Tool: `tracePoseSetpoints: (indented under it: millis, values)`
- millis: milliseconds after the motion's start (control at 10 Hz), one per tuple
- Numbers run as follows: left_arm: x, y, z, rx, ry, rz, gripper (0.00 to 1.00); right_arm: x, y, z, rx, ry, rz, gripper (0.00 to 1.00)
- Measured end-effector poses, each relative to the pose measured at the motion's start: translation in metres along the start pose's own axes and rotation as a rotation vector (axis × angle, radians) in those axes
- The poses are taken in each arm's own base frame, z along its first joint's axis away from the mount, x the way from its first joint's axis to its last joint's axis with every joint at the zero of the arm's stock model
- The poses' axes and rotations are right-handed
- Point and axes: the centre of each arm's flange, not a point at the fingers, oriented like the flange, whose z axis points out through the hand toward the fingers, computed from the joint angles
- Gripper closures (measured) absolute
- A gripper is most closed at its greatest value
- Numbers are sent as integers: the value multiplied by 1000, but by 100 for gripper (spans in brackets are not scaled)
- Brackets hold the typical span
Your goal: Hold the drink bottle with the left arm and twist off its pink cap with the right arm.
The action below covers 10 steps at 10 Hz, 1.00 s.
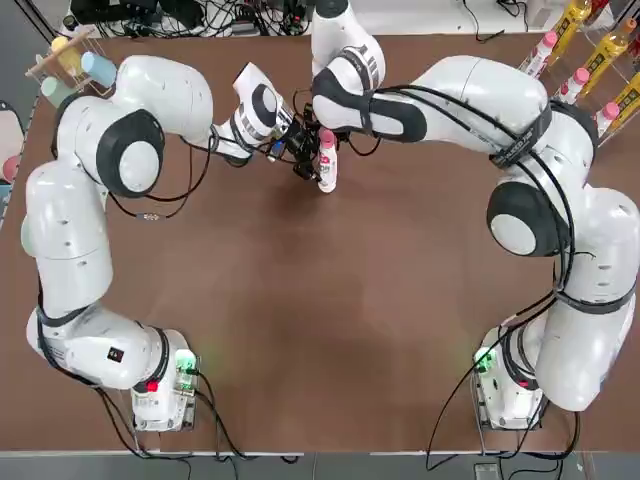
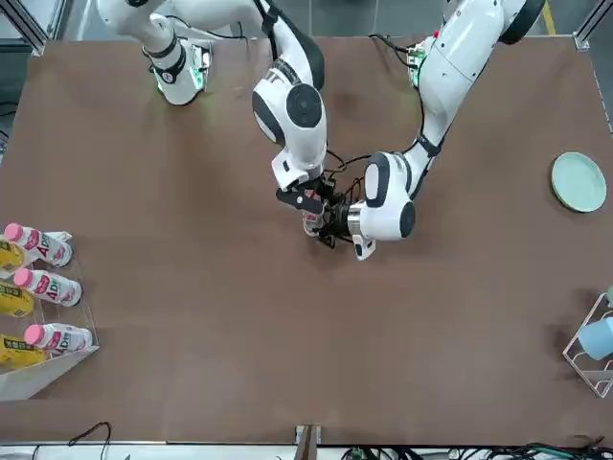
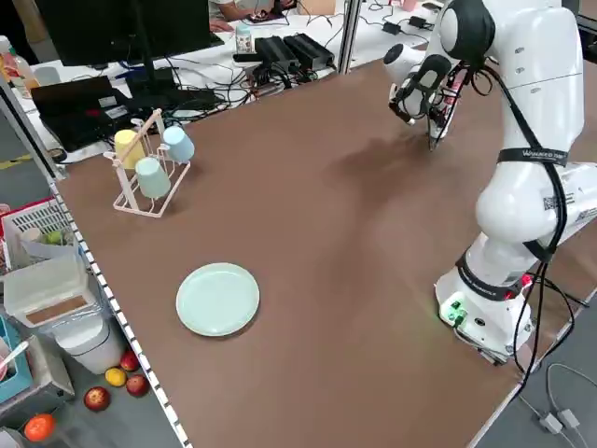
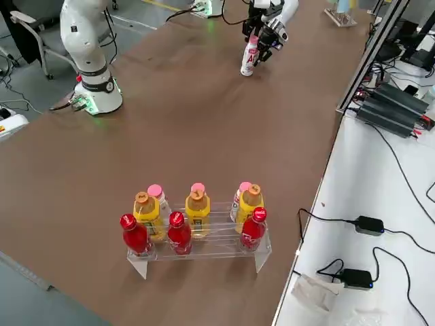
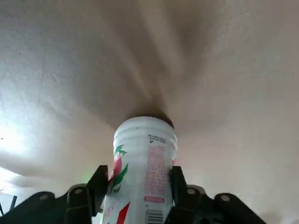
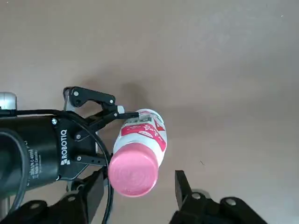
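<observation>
The left gripper (image 5: 139,170), between eleven and twelve o'clock in the top view, was clamped. The right gripper (image 6: 140,173), just beside it, had parted fingers.

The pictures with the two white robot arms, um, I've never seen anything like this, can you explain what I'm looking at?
Two robot arms share a brown table. One picture looks straight down, one faces the robot, two look from its sides, and two come from cameras on the wrists.

The left gripper holds a white drink bottle with a pink cap, near the table's far edge as the robot sees it. The right gripper is beside it, fingers apart, with the cap between it and the other gripper's side.

Also on the table: a clear rack of red, yellow and white bottles, a pale green plate, and a white wire rack with yellow, green and blue cups.
</observation>
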Motion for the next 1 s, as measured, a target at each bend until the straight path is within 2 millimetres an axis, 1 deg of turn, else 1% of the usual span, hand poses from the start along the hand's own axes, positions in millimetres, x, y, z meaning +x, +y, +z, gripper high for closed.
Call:
tracePoseSetpoints:
  millis: [200,400,1000]
  values:
    - [0,0,0,1,-1,0,40,0,0,-1,2,1,0,35]
    - [0,0,0,1,-1,0,40,0,-1,-2,3,1,0,43]
    - [0,-1,1,14,-3,2,40,1,-2,-4,11,6,0,45]
